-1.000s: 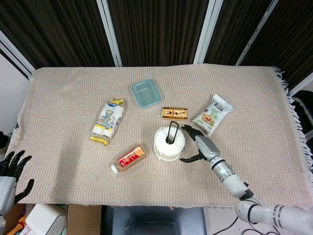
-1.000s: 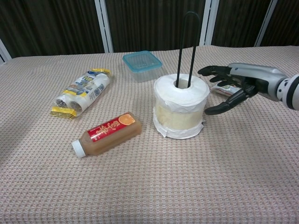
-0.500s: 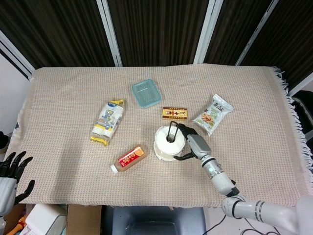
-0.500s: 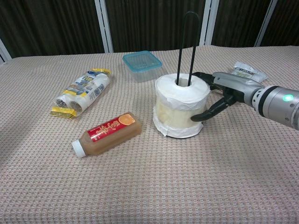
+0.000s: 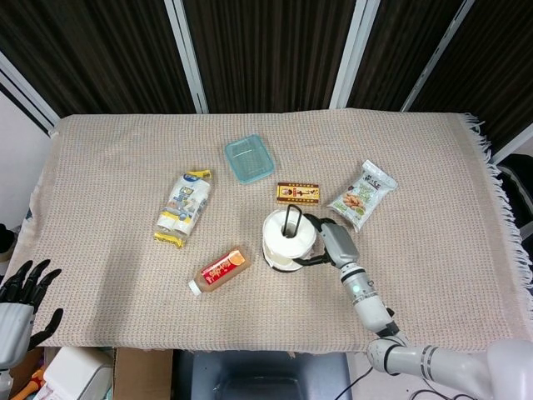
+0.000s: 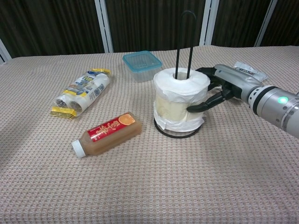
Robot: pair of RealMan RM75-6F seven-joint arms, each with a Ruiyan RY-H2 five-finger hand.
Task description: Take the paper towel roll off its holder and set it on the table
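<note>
Fingers (image 6: 198, 108) of the right hand (image 6: 223, 86) grip the paper towel roll (image 6: 181, 99), raising it just off the holder's base ring (image 6: 175, 134) so it can clear the upright loop (image 6: 183, 42)

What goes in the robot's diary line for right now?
right hand grips roll | roll raised off holder base | left hand idle

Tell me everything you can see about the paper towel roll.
The paper towel roll is white, with a loose outer sheet that looks wrinkled. It stands upright around the black wire holder, whose ring base shows beneath it, so it appears slightly raised. The right hand grips its side. It sits near the table's middle, beside the juice bottle.
</note>
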